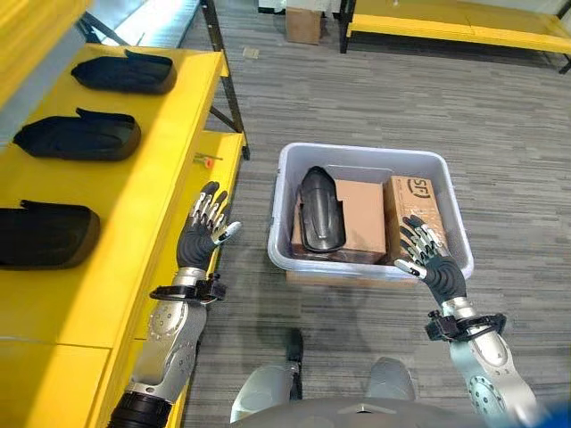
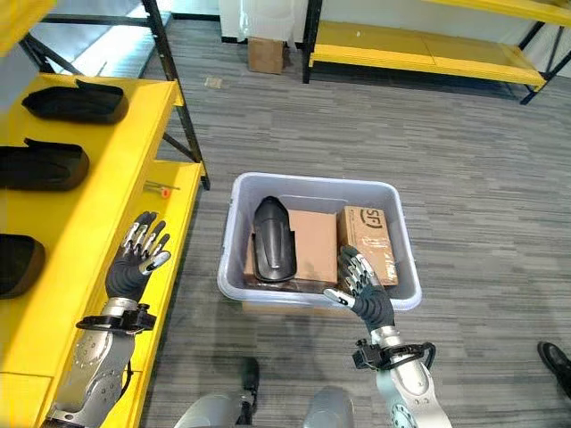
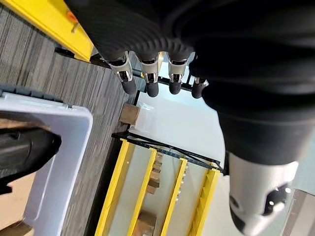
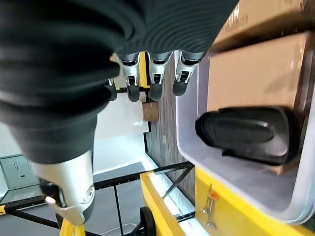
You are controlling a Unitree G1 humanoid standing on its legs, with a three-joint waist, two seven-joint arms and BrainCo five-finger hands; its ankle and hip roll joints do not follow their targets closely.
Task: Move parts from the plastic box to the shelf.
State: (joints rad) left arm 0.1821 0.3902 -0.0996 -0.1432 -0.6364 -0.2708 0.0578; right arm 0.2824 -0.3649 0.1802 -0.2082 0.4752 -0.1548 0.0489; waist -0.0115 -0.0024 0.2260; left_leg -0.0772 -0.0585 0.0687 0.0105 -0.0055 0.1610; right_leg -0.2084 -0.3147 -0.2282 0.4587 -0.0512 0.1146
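A grey plastic box [image 1: 284, 205] stands on a cardboard box ahead of me. Inside it a black moulded part [image 1: 321, 209] lies on top of one of two cardboard boxes [image 1: 364, 214]. Three similar black parts [image 1: 80, 135] lie in a row on the yellow shelf [image 1: 134, 205] at my left. My left hand [image 1: 201, 236] is open, fingers spread, between the shelf's edge and the box, holding nothing. My right hand [image 1: 428, 254] is open too, hovering over the box's near right corner, apart from the part.
A lower yellow shelf board [image 1: 219, 152] with a small orange-tipped pin [image 1: 207, 161] sits beside the box. Black shelf legs [image 1: 230, 98] stand behind it. Farther back are a small cardboard box [image 1: 303, 25] and another low yellow rack [image 1: 455, 27]. A person's shoe [image 2: 555, 358] shows at right.
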